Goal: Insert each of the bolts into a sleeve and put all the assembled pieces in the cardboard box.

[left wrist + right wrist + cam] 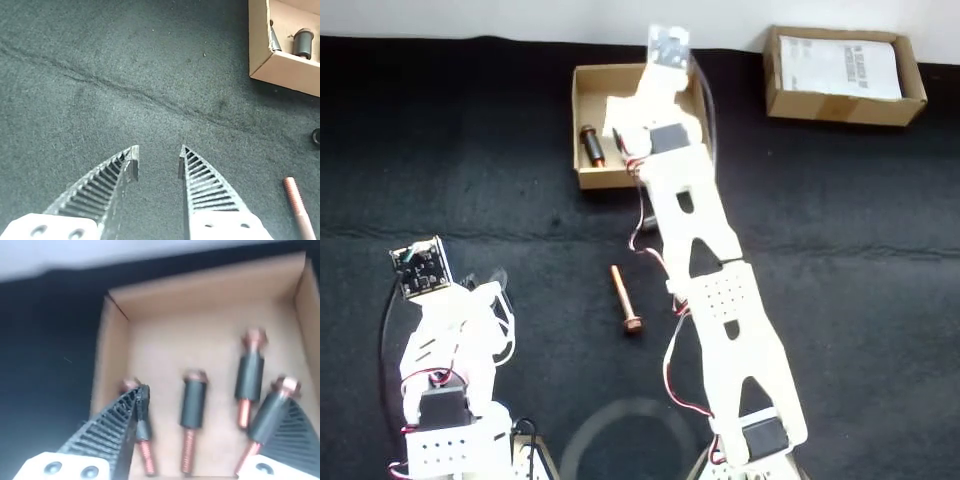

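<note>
**Right claw wide open over the cardboard box; one bolt loose on the cloth**

In the high view the right arm stretches across the table and covers most of the cardboard box, so its claw is hidden there. One assembled piece shows beside the arm.

The right wrist view is blurred. The right gripper hangs over the box with its ribbed black fingers spread wide, holding nothing. Four assembled pieces lie on the brown floor. Each is a copper-coloured threaded bolt with a flanged head, passed through a smooth black cylindrical sleeve. One is partly hidden behind a finger, and another leans close to the other finger; I cannot tell whether they touch.

The left gripper sits above dark, felt-like cloth marked by a crease, its fingers parted and empty. The loose bolt lies bare on the cloth between the arms, cut off at the edge of the left wrist view. A small dark object at that edge is too cropped to identify.

A second box, holding paper, stands apart.
</note>
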You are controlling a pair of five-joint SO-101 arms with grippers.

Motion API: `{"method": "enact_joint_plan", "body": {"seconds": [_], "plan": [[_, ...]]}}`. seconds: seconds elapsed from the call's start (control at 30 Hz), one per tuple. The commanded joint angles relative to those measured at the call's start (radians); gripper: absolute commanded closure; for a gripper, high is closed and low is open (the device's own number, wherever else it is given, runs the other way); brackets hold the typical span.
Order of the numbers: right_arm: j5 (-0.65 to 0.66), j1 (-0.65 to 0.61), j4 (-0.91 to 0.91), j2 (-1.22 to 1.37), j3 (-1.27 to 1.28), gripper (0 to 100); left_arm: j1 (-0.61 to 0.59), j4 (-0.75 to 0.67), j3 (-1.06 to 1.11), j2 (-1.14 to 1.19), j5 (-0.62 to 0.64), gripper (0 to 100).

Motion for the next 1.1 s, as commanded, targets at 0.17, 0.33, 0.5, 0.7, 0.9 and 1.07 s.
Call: {"method": "enact_joint_plan", "body": {"seconds": [0.17,0.33,0.5,0.7,0.9,1.07], "plan": [[-0.008,-0.018,0.272,-0.124,-0.226,69.3,-0.015,-0.014,0.018,-0.022,0.0,85],[-0.009,-0.038,0.493,-0.213,-0.225,69.3,-0.015,-0.014,0.018,-0.022,-0.002,85],[-0.009,-0.033,0.651,-0.294,-0.216,69.4,-0.019,-0.014,0.018,-0.022,-0.002,85],[-0.009,-0.012,0.651,-0.377,-0.193,69.4,-0.019,-0.014,0.018,-0.022,-0.005,85],[-0.009,-0.008,0.653,-0.567,0.076,69.4,-0.019,-0.014,0.018,-0.022,-0.005,85],[-0.011,-0.027,0.65,-0.792,0.44,69.4,-0.019,-0.012,0.018,-0.022,-0.005,85]]}}
